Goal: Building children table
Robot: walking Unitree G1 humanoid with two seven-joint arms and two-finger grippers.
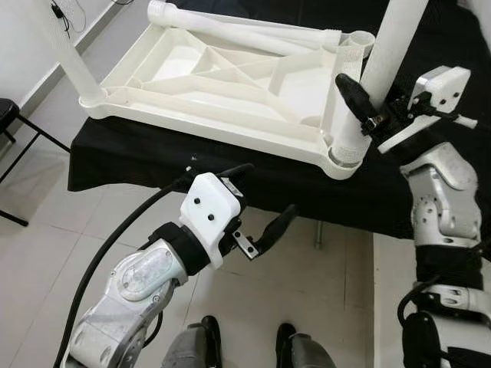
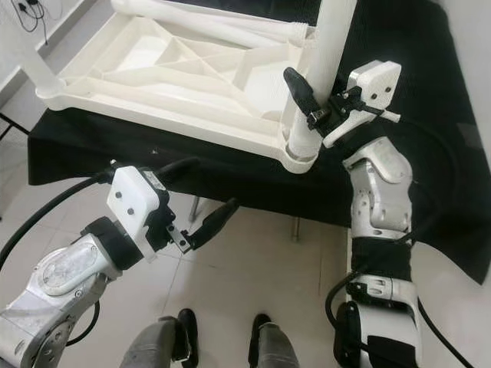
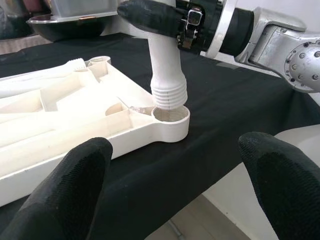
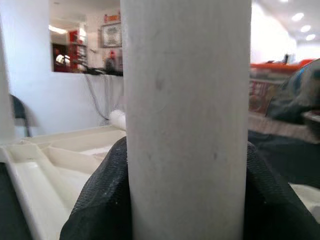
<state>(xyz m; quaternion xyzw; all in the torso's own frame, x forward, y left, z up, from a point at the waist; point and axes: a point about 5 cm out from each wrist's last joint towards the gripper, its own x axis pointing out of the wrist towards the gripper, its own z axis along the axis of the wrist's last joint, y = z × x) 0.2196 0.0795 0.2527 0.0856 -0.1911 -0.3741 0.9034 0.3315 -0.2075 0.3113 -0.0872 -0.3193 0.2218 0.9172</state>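
A white plastic tabletop [image 1: 207, 121] lies upside down on a black-covered table. My right gripper [image 1: 370, 100] is shut on a white table leg [image 1: 387, 50], held upright with its ribbed end just over the tabletop's near right corner socket [image 3: 171, 116]. In the right wrist view the leg [image 4: 185, 120] stands between both black fingers [image 4: 100, 200]. Another leg [image 1: 73, 65] stands upright at the left corner. A loose leg [image 1: 245, 27] lies along the far side. My left gripper [image 1: 265, 198] hangs open and empty in front of the table's front edge, facing the socket.
The black cloth [image 1: 153, 165] drapes over the table's front edge. A black stool [image 1: 9, 115] stands at the left by the wall. My feet [image 1: 207, 337] are on the tiled floor just before the table.
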